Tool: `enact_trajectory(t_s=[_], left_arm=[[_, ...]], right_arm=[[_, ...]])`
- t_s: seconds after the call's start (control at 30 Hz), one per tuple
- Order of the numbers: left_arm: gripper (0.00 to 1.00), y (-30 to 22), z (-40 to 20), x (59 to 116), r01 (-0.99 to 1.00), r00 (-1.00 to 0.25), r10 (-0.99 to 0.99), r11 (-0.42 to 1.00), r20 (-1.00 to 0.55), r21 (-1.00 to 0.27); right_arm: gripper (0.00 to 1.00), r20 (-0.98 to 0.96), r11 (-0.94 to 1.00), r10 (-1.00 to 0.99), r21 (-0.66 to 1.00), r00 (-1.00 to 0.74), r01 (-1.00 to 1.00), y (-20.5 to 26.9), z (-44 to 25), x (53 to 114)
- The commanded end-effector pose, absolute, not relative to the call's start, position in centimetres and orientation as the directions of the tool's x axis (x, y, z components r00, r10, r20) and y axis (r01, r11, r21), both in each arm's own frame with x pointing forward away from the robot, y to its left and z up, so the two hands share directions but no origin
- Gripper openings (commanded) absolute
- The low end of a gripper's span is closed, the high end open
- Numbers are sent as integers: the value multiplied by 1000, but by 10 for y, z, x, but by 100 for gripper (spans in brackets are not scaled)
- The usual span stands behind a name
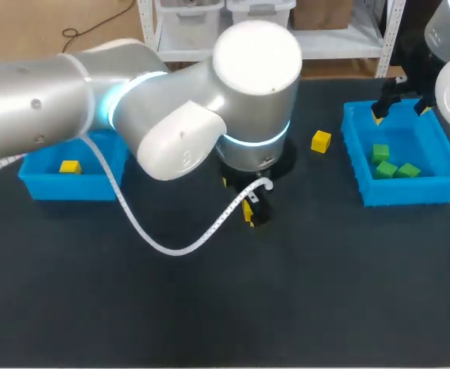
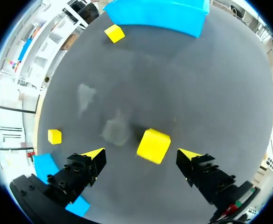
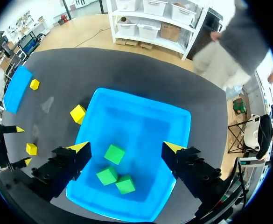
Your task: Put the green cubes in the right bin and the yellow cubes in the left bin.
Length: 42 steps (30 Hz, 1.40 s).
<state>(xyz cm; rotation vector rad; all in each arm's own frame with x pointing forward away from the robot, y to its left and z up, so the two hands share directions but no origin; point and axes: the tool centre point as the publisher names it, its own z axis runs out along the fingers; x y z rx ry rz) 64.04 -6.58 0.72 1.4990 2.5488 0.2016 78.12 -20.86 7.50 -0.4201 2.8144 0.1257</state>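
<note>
Black table (image 1: 209, 307), two blue bins, sorting part done: the left gripper (image 2: 142, 153) hangs low over the middle of the table, fingers spread wide with nothing in them. The middle cube (image 2: 153, 145), yellow, lies on the table between the fingers and touches neither. The right gripper (image 3: 127, 148) hovers over the right bin (image 1: 353, 154), also spread and empty, above three green cubes (image 3: 114, 153) lying close together on the bin floor. One yellow cube (image 1: 70, 167) appears to lie in the left bin (image 1: 40, 184). A stray cube (image 1: 321, 141), also yellow, lies on the table just beside the right bin.

The risk lies in the closing. The middle cube looks turned at an angle to the fingers and a little nearer one of them, so the nearer tip may strike first and push or spin it. A pinch across its corners could send it skidding out. A grip caught only on an edge might fail on the way to the left bin and drop the cube short of the wall. The white cable (image 1: 178, 246) looping from the left arm shows near the table and could snag or sweep something as the arm swings.
</note>
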Motion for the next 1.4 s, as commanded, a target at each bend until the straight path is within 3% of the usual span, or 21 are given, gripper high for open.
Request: enact_trajectory(t_s=[0.03, 0.17, 0.73, 0.8, 0.83, 0.87, 1.4], left_arm=[[100, -76, 5, 652, 868, -469, 878, 478, -90, 137], [100, -82, 4, 656, 877, -463, 880, 472, -104, 85], [98, -83, -14, 667, 872, -478, 876, 482, -60, 88], [44, -82, -16, 667, 871, -481, 875, 484, -56, 88], [11, -82, -18, 667, 872, -479, 877, 481, -49, 88], [0, -82, -19, 667, 873, -478, 877, 481, -48, 87], [0, -51, 0, 680, 828, -542, 835, 550, -91, 112]], right_arm=[[100, -305, 955, -270, 38, -913, -295, -209, 75, 778], [100, -305, 955, -270, 38, -913, -295, -209, 75, 778], [100, -305, 955, -270, 38, -913, -295, -209, 75, 778], [100, -305, 955, -270, 38, -913, -295, -209, 75, 778], [100, -305, 955, -270, 38, -913, -295, -209, 75, 778], [100, -305, 955, -270, 38, -913, -295, -209, 75, 778], [100, -305, 955, -270, 38, -913, -295, -209, 75, 778]])
